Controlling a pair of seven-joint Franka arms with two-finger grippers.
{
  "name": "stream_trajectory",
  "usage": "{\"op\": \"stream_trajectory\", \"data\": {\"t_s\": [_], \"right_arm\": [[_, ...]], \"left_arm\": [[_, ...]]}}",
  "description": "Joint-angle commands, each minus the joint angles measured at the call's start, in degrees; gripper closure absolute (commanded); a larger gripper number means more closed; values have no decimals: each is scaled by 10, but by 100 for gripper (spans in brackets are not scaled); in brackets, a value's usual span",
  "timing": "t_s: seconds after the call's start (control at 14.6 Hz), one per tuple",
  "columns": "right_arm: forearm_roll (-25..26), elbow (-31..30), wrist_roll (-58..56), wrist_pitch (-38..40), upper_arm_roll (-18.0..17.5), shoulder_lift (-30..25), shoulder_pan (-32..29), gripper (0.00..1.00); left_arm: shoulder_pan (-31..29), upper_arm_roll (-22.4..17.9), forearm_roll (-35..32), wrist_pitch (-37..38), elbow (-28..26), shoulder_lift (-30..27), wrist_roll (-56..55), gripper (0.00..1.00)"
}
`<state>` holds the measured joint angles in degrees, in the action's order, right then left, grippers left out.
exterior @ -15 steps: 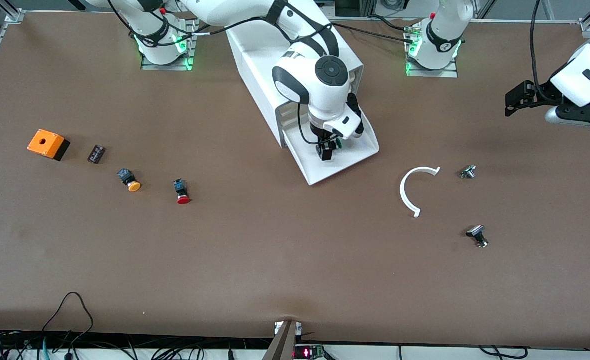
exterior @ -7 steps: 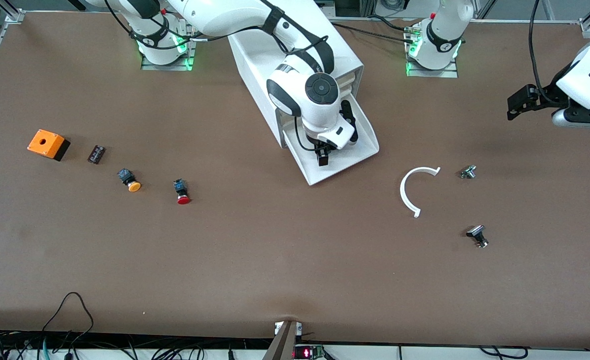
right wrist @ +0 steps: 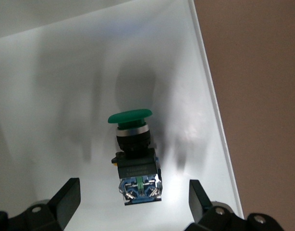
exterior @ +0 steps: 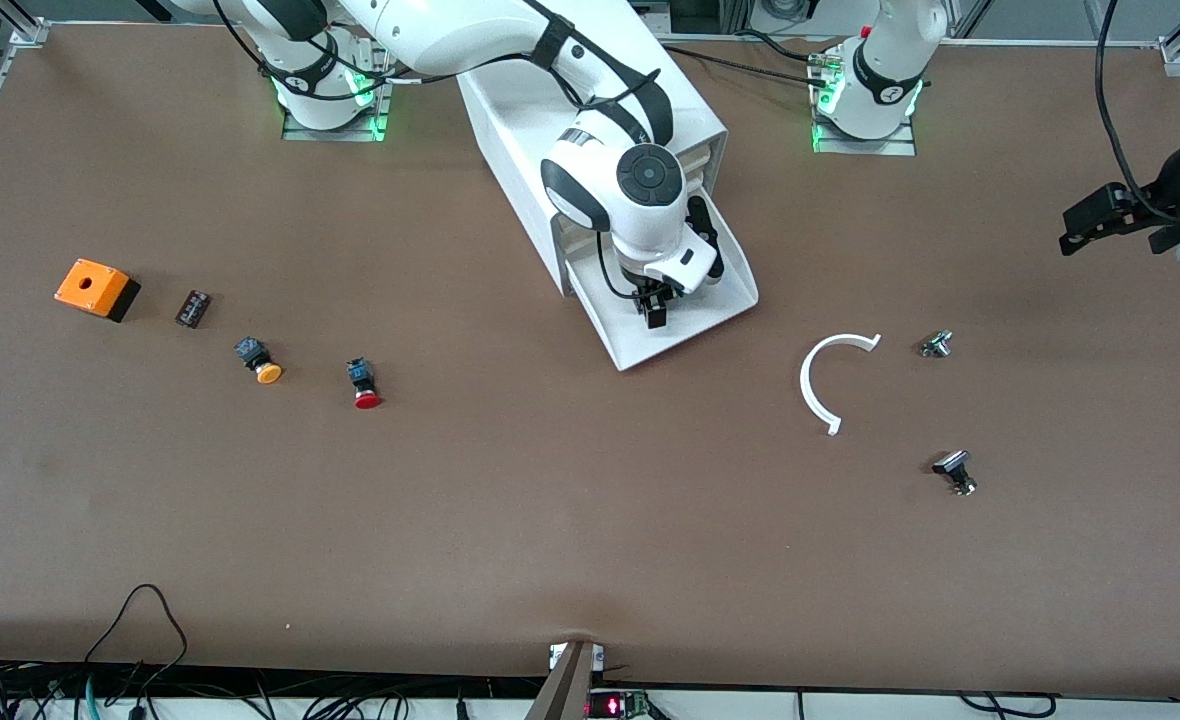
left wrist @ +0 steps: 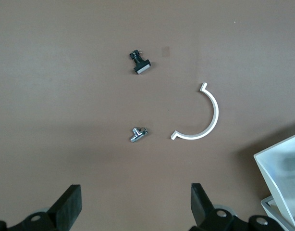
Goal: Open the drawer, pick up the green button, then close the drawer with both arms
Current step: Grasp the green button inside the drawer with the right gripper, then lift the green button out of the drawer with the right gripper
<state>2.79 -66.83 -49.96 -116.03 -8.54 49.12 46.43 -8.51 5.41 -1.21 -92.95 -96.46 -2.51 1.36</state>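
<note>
Button (right wrist: pixel 133 156) is lying on its side in the pulled-out bottom drawer (exterior: pixel 720 305) of the white cabinet (exterior: pixel 520 110), green cap pointing away from the right hand (right wrist: pixel 133 202). Right hand is hanging over the drawer with fingers spread wide, straddling the button's dark body, gripping nothing.

Risks — the button is sitting near one side wall of the tray, so a finger (right wrist: pixel 198 197) could be catching that wall on descent and nudging the drawer or missing the grasp. The body is narrow and the cap round; a pinch landing on the cap could be squirting it out or rolling it.

Left hand (exterior: pixel 1100 215) is waiting over the bench (exterior: pixel 550 500) at the left arm's end, fingers released, empty — well away from the drawer, so closing looks like needing a long reach. White curved piece (exterior: pixel 825 380) is lying on the bench between them, a possible snag.
</note>
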Motion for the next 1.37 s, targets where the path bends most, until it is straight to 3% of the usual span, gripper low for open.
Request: {"op": "stream_trajectory", "data": {"t_s": [0.0, 0.41, 0.89, 1.3], "right_arm": [[0, 18, -17, 1, -6, 16, -3, 1], [8, 17, -18, -16, -6, 26, -2, 3], [43, 16, -20, -41, -7, 35, 2, 47], [44, 20, -8, -41, -7, 33, 1, 64]], "left_arm": [[0, 6, -15, 5, 30, 22, -3, 0], [3, 11, -13, 4, 34, 27, -7, 0], [3, 11, -13, 6, 33, 27, -7, 0], [2, 11, -12, 8, 33, 27, -7, 0]]}}
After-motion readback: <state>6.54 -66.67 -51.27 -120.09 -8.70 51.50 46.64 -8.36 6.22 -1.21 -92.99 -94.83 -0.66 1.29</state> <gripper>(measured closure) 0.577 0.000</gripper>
